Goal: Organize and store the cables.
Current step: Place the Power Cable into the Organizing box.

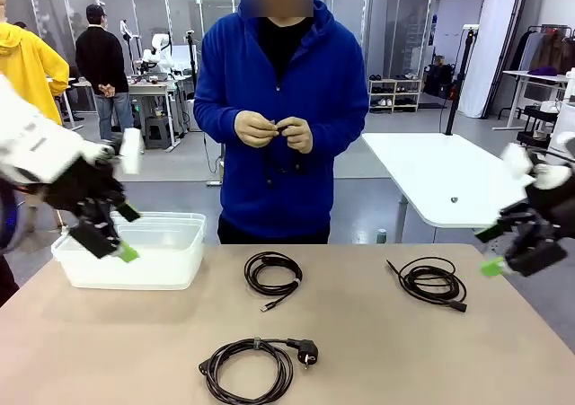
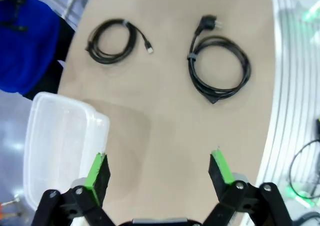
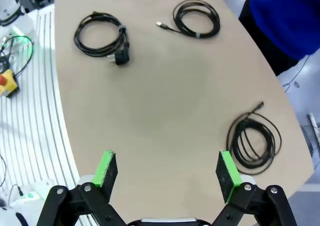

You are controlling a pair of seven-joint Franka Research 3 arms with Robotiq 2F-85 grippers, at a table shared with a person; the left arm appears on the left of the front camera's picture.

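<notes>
While none of the three cables (image 1: 273, 273) is stored yet, they lie coiled on the desk (image 1: 377, 351): one just right of the white tub (image 1: 130, 275), the plugged coil (image 1: 252, 369) nearer the robot, the third coil (image 1: 433, 282) farthest from the tub. The left hand (image 1: 127, 233) hovers open over the tub's edge, and the right hand (image 1: 490, 250) hangs open well right of it. Picking looks unstarted; next, an open hand must drop astride a coil.

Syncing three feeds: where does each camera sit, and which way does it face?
Front: between the arms, facing across the table to the person; left tool, right tool show.
Left wrist: on that arm, looking down past its open tool at bin, two cables.
Right wrist: likewise, looking down past its open tool at three cables.
Both wrist views share the plug cable.
</notes>
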